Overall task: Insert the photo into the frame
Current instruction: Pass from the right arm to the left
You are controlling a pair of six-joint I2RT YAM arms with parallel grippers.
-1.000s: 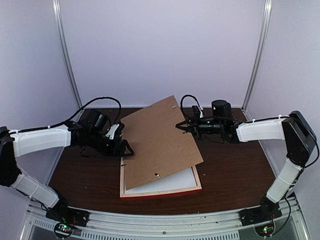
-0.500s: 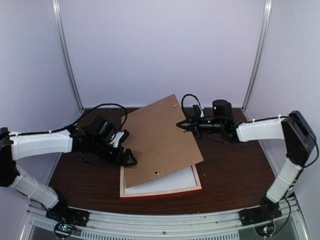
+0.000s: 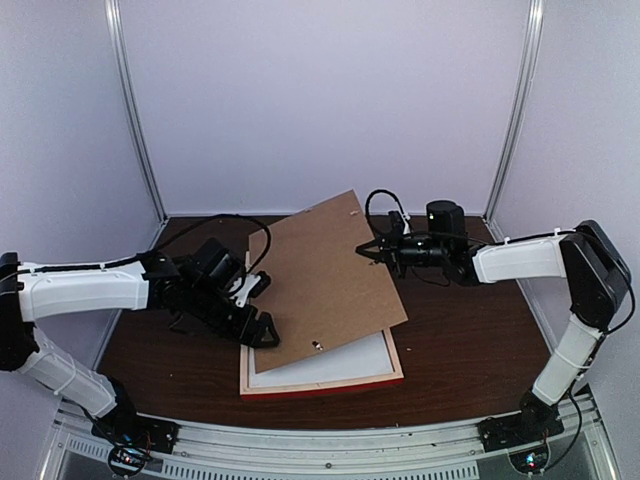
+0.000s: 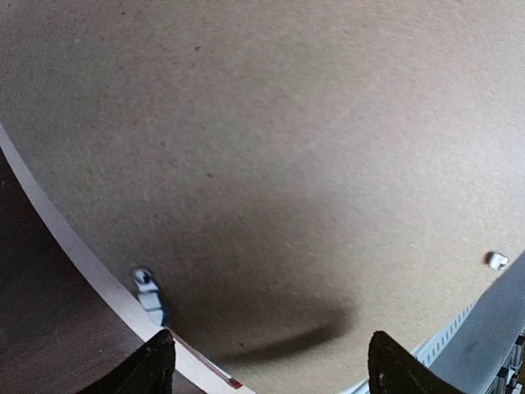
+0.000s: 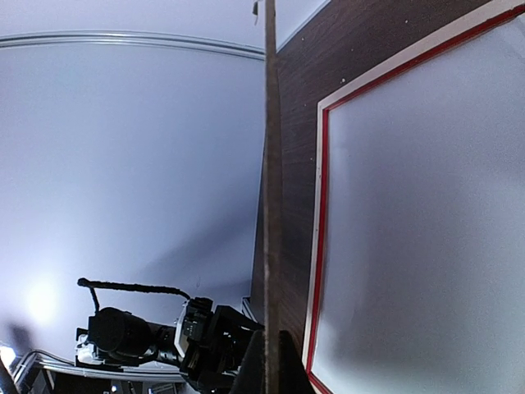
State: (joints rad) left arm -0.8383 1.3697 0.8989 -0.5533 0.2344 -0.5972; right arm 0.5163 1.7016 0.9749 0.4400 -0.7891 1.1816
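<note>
- Frame (image 3: 320,384) lies flat and back up on the dark table (image 3: 450,350), with a pale wood rim on top and red along its outer edge. Its opening is not yet closed, so I judge the task part-way done.
- Brown backing board (image 3: 320,280) hangs tilted over the frame. Its near corner sits low over the frame's left side and its far edge is lifted well above the frame. It covers much of the opening and blocks anything from going in.
- White sheet (image 3: 340,360) fills the part of the frame's opening that shows.
  - I cannot tell whether it is a mat or the blank back of the photo.
  - No landscape print appears in any view, so the photo is either face down inside the frame or hidden.
  - If it is in, what is left is probably to lay the board into the frame and fasten it.
- Right gripper (image 3: 362,248) is clamped on the board's edge, above the frame's far right corner, and holds the board up.
- Left gripper (image 3: 262,332) has its jaws spread wide and grips nothing. It is just beside the frame's left rail, facing the board's surface.
- Small metal tab (image 4: 148,287) sits on the board near its low edge, above the frame's left rail.
</note>
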